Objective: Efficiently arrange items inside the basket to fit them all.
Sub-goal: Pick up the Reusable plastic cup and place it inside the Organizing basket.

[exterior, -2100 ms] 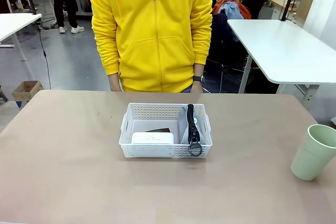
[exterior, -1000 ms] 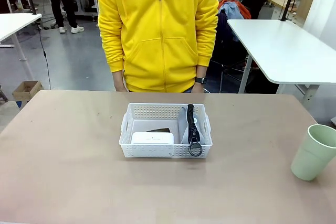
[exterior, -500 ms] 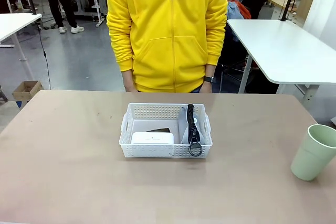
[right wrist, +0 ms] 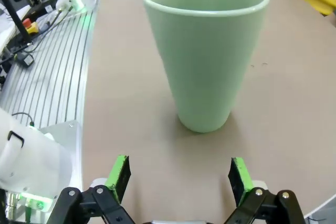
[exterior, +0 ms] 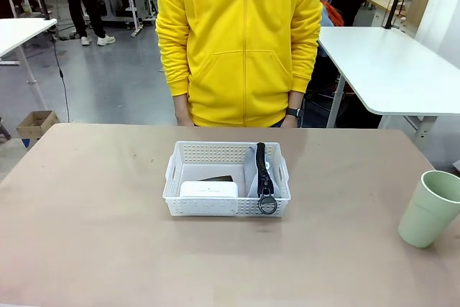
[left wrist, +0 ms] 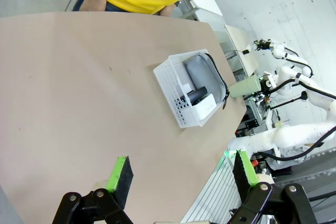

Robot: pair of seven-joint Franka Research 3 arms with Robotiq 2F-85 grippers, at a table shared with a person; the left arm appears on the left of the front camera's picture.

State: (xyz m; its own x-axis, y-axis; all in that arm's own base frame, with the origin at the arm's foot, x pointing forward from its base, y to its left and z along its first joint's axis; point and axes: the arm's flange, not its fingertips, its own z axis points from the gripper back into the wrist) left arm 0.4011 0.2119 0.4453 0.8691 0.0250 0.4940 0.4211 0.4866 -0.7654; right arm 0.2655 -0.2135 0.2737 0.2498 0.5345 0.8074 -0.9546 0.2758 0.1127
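The person [exterior: 241,41] across from you has sidestepped toward your right in the last couple of seconds, arms hanging. Nothing on the table [exterior: 93,213] has budged, so the job stands just where it was.

The basket [exterior: 215,153] sits mid-table. The cup [exterior: 430,208] stands upright outside it, well off to your right near the table's edge, and I'd say it's the one piece left to fit in.

Your right gripper [right wrist: 178,174] hovers just short of that cup, jaws spread wide, nothing between them. Your left gripper [left wrist: 181,166] is spread wide too, empty, high and well away from the basket.

Inside the basket, the pouch [exterior: 262,170] stands on edge along the right side with its ring over the near wall. The box [exterior: 208,189] lies flat near-left. The dark object [exterior: 217,178] is tucked just behind it.
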